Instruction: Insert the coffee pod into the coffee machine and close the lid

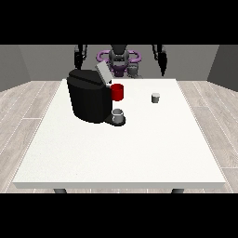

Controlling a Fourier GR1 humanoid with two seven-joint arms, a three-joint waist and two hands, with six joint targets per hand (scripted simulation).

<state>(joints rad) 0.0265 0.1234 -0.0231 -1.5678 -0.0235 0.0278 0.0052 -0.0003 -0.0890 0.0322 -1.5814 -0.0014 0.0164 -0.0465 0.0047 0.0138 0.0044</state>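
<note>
Small grey cylindrical coffee pod (155, 97) upright on large white bench (139, 148), well apart from black boxy coffee machine (88, 97) with raised lid. Both hands (79, 59) (161, 60) up behind bench, holding nothing; finger spread impossible to tell.

Coffee machine (89, 95) lid (103, 74) seemingly raised

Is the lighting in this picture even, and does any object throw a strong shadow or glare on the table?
Front view: the light is soft and even over the white table, with no glare. The black coffee machine shows almost no surface detail because it is so dark. The small grey coffee pod throws only a faint shadow. The hand at the view's right is a dark shape.
</note>
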